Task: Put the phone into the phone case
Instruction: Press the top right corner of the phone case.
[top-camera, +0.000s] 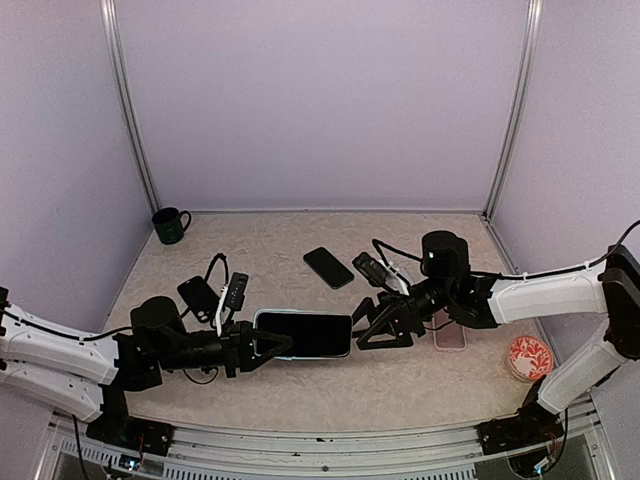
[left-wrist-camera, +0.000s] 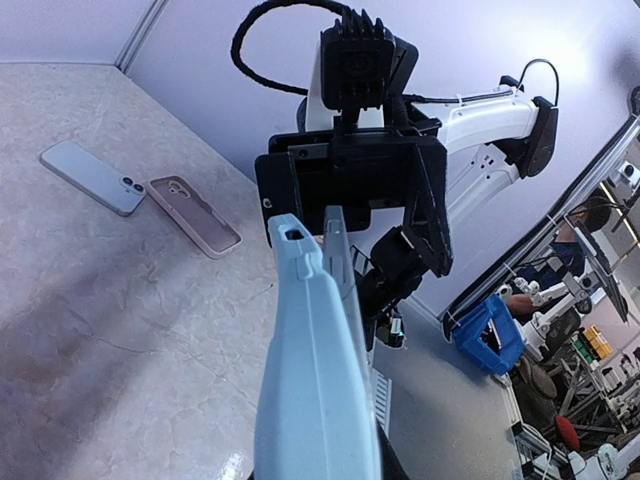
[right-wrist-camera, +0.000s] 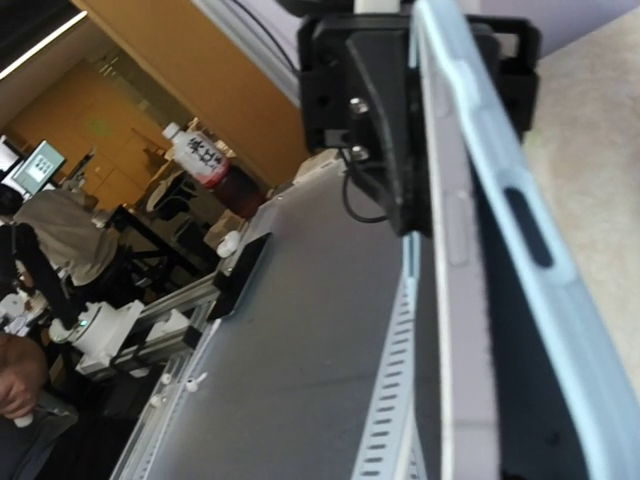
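Observation:
The phone (top-camera: 305, 333), screen up, sits in a light-blue phone case (top-camera: 257, 322) and is held level above the table between the two arms. My left gripper (top-camera: 268, 346) is shut on their left end. In the left wrist view the case (left-wrist-camera: 310, 380) and the phone's grey edge (left-wrist-camera: 338, 255) run edge-on toward my right gripper (left-wrist-camera: 350, 215). That gripper (top-camera: 362, 328) stands open, its jaws wide around the right end. In the right wrist view a dark gap shows between the phone's edge (right-wrist-camera: 450, 300) and the case (right-wrist-camera: 545, 270). My own right fingers are out of that view.
On the table lie a black phone (top-camera: 328, 267), another dark handset (top-camera: 197, 296), (top-camera: 372, 268), a pink case (top-camera: 449, 335) and a red-and-white dish (top-camera: 529, 356). A dark green mug (top-camera: 170, 225) stands at the back left. A pale blue phone (left-wrist-camera: 92, 176) lies beside the pink case (left-wrist-camera: 195, 215).

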